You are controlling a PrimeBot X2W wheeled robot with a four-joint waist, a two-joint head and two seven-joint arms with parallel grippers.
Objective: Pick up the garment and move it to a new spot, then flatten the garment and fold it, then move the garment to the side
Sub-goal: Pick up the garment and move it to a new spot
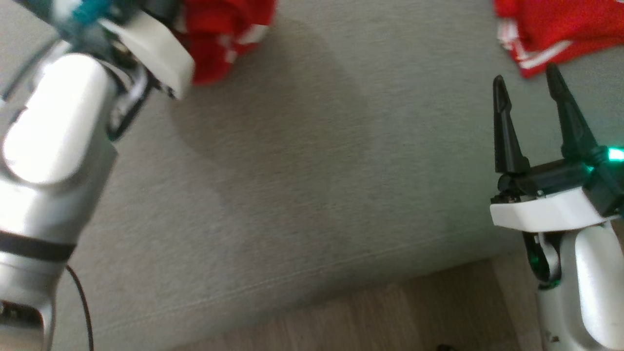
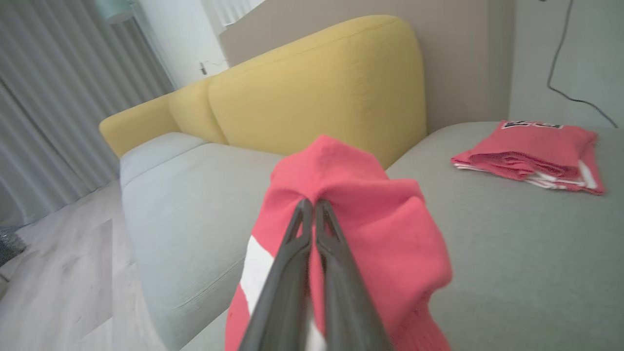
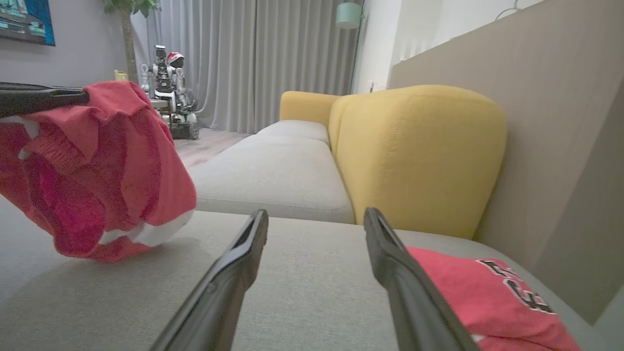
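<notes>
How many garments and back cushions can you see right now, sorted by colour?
Red garments: 2, the held garment bunched in the left gripper, jaws shut, and the folded garment lying on the grey seat.
Yellow back cushions: 2.
Total: 4.

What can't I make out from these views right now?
- Held garment: bottom cut off by left wrist view's lower edge; left arm covers part in head view.
- Folded garment: cut by head view's top edge; a right finger hides part in right wrist view.
- Left gripper: tips cut off by head view's top edge.
</notes>
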